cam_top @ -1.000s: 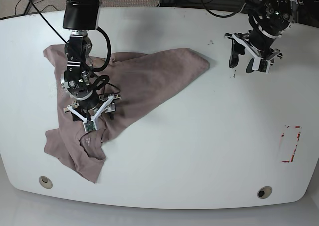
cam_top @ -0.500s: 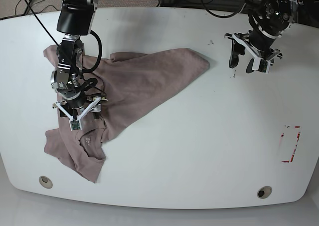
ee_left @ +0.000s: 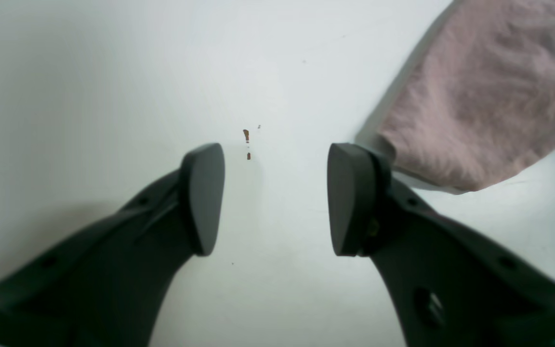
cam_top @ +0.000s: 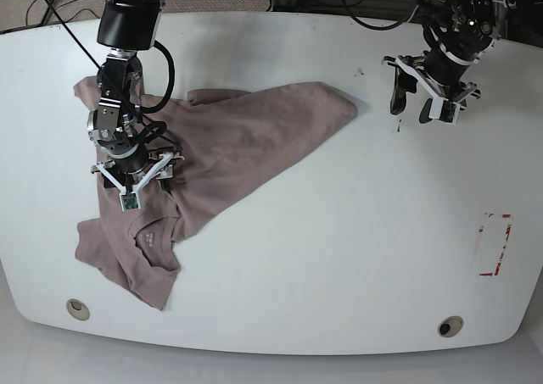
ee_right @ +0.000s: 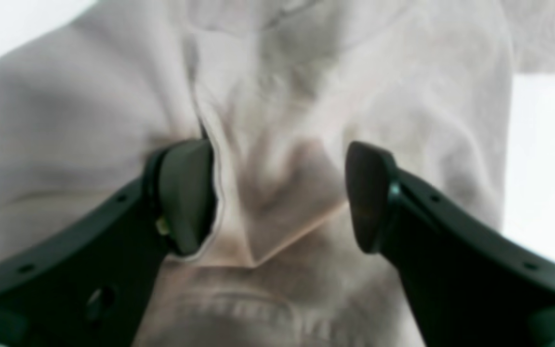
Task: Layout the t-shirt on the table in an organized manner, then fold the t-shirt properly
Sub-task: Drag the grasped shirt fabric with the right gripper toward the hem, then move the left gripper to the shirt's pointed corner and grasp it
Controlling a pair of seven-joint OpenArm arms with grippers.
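while the table is bearing everything, the t-shirt is sprawling slantwise across its right-arm side, the right gripper straddling a ridge, fingers parted, nearer than the left gripper, which is hanging spread beyond the cloth's tip.

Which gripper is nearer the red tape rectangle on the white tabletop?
The left gripper: it hovers just beyond the rectangle; the right is far across, over the mauve cotton t-shirt.
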